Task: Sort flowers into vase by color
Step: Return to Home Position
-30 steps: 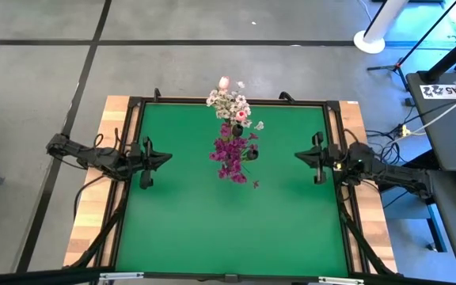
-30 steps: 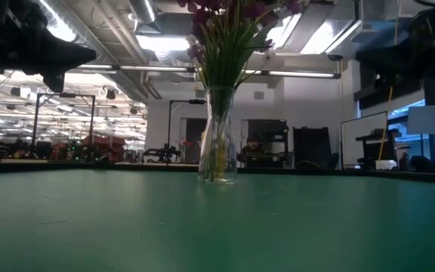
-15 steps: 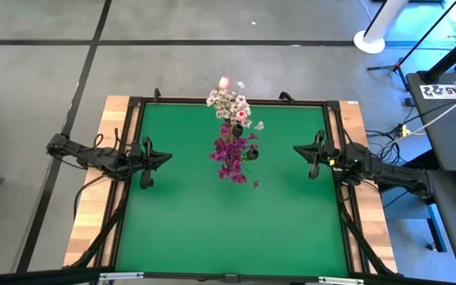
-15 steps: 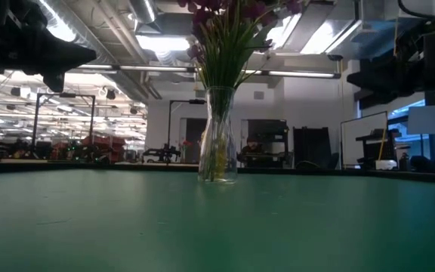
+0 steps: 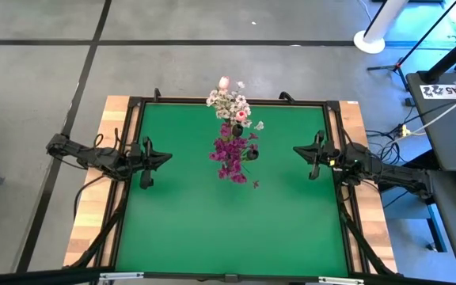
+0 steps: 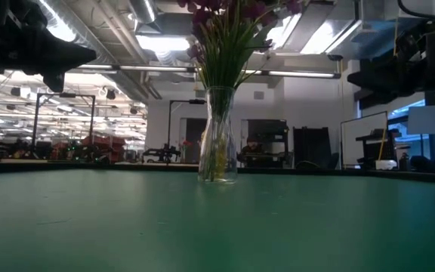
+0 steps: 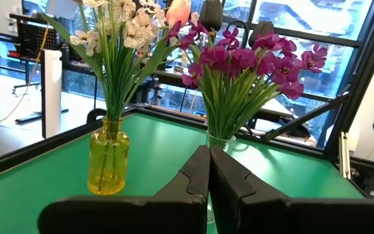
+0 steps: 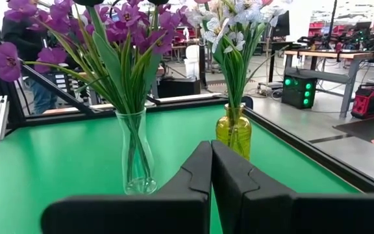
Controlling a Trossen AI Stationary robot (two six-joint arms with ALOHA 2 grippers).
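A clear glass vase (image 8: 137, 156) stands on its base mid-table and holds the magenta-purple flowers (image 5: 232, 154), stems down in it. A yellow glass vase (image 7: 108, 159) near the far edge holds the white and pale pink flowers (image 5: 229, 101). The clear vase also shows in the low view (image 6: 218, 136). My left gripper (image 7: 208, 162) is shut and empty at the table's left side (image 5: 163, 157). My right gripper (image 8: 211, 159) is shut and empty at the right side (image 5: 301, 150).
The green mat (image 5: 228, 222) is framed by a black rail (image 5: 133, 119). Free room lies between the vases and the near edge. A person (image 8: 28, 39) stands beyond the table in the right wrist view.
My right gripper has moved a little toward the table's far edge and inward toward the vases, then kept still. The vases and flowers have not moved.
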